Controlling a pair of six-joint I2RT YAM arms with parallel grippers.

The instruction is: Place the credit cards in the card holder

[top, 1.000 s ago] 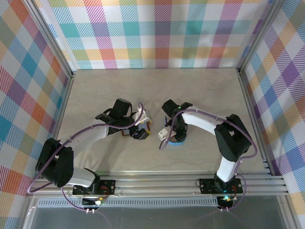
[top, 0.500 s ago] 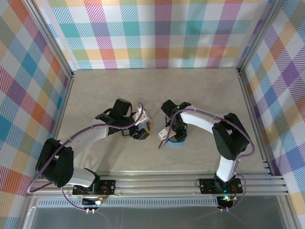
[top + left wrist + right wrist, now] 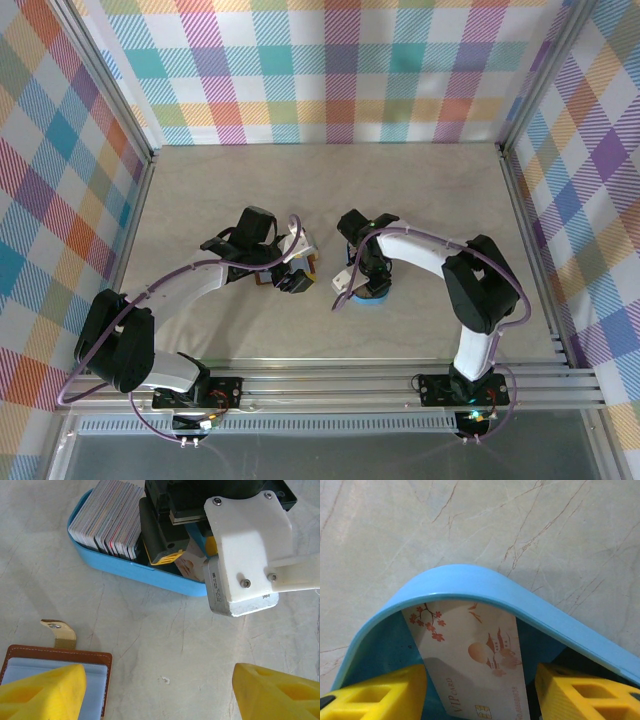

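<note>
Cards [image 3: 107, 517] are standing on edge, packed in a row at one end of the blue tray [image 3: 125, 571]. One card [image 3: 470, 655], with a blossom print, is leaning loose against the tray's curved end, apart from the row. That is likely so it can be taken singly.

Right gripper [image 3: 480, 697] is reaching down into the tray, jaws spread, one on each side of this card. A gap is showing on one side, so I judge it is not yet pinching.

Holder [image 3: 55, 654] is lying open, pale face up, with its tab [image 3: 57, 632] pointing toward the tray. It is sitting just left of the tray, near the middle of the tabletop [image 3: 165, 630], a little toward the near edge. Whether a card is already inside cannot be told.

Left gripper [image 3: 160, 695] is hanging over the holder, jaws spread wide and holding nothing. One finger [image 3: 42, 690] is sitting over the pale face, well above it and not touching the holder.

Step in hand: picking a card.
</note>
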